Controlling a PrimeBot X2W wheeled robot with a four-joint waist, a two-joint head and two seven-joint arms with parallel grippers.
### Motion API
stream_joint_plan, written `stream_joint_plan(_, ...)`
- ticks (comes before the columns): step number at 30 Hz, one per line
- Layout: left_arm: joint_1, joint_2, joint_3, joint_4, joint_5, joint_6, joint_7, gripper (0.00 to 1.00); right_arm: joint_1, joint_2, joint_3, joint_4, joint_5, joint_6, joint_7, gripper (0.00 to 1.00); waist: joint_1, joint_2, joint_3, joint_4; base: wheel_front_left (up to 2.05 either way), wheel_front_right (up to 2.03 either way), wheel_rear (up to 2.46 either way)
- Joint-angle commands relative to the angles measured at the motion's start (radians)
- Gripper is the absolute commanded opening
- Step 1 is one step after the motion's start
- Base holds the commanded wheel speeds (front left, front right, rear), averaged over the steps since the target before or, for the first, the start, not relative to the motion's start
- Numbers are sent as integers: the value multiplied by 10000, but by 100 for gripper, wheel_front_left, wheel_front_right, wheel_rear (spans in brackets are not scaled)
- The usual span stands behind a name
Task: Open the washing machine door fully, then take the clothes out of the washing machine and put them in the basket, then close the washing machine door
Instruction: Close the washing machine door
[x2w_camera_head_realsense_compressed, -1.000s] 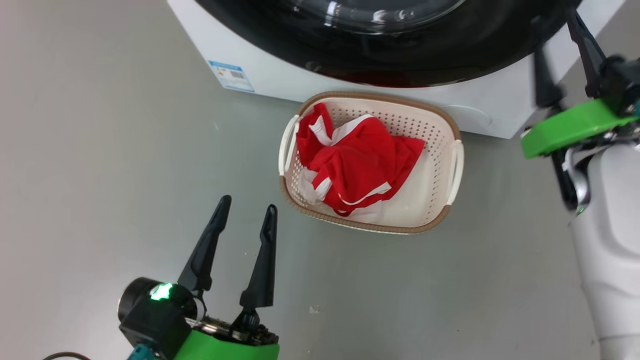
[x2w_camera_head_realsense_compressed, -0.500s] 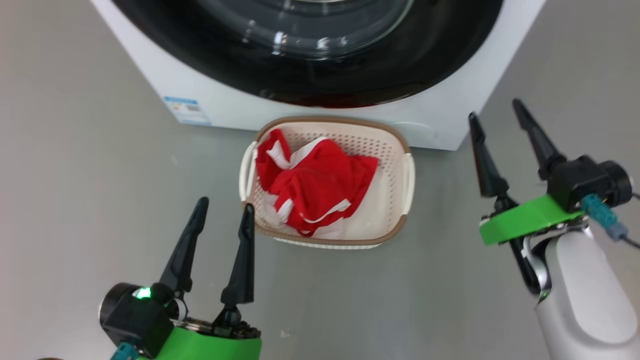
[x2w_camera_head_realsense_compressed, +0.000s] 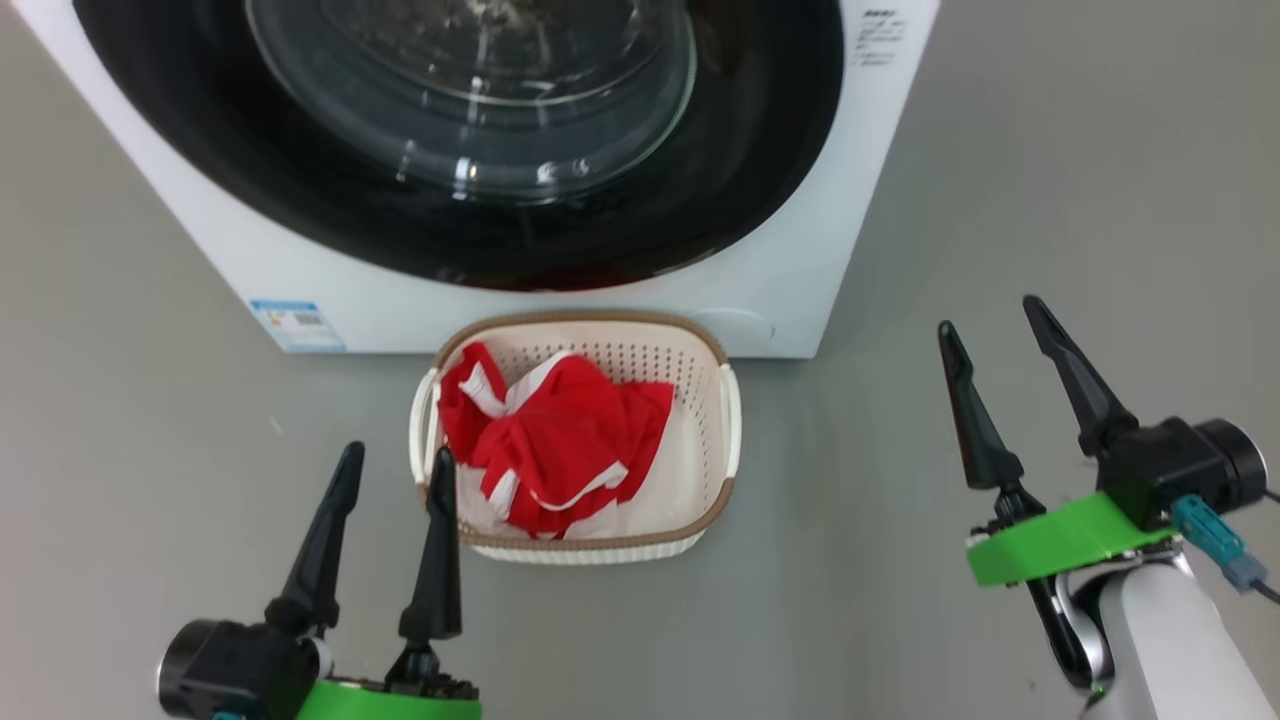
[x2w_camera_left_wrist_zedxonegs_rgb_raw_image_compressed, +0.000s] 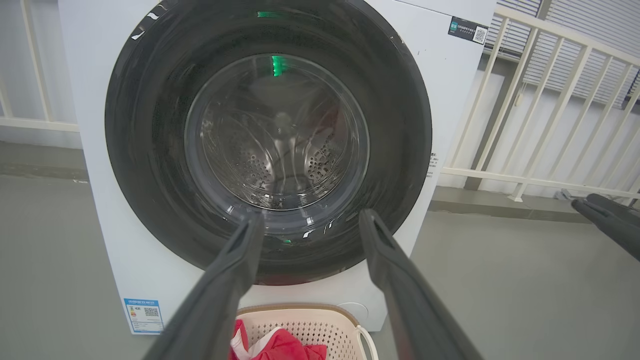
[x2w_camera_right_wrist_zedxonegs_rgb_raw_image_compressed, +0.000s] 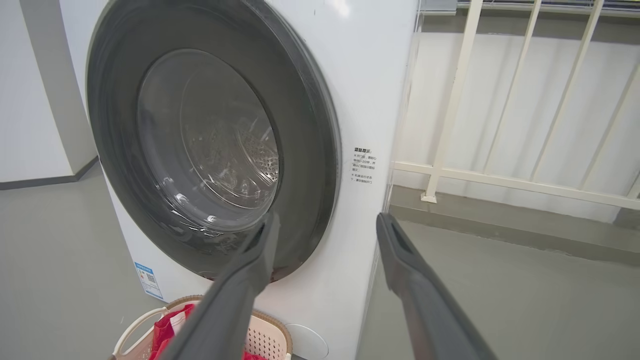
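The washing machine door (x2w_camera_head_realsense_compressed: 460, 150), at the top of the head view, looks shut. The clothes (x2w_camera_head_realsense_compressed: 560, 445) lie in the basket (x2w_camera_head_realsense_compressed: 590, 322) at centre, just below. Left hand (x2w_camera_head_realsense_compressed: 396, 452), lower left, and right hand (x2w_camera_head_realsense_compressed: 988, 314), right, are both spread and empty. The task seems complete.

A smooth grey floor (x2w_camera_head_realsense_compressed: 1050, 200) spread all around. On the far right stood a white railing (x2w_camera_right_wrist_zedxonegs_rgb_raw_image_compressed: 452, 100); a plain white wall (x2w_camera_right_wrist_zedxonegs_rgb_raw_image_compressed: 30, 100) rose far left.
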Motion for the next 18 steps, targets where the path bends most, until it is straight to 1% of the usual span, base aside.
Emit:
stream_joint_plan(1,-5,68,382,-209,137,-26,-51,100,73,57,152,-307,63,-38,8,100,0,0,-353,-303,0,0,0)
stream_joint_plan(6,314,68,691,-43,254,-188,-51,100,675,57,-189,-647,88,-38,8,100,0,0,-854,-481,0,0,0)
stream_joint_plan(13,770,68,851,143,302,-249,-51,100,1726,58,-555,-1123,146,-38,8,100,0,0,-1601,-538,0,0,0)
stream_joint_plan(18,1042,68,977,55,414,-287,-51,100,2382,58,-665,-1553,137,-38,8,100,0,0,-1887,-616,0,0,0)
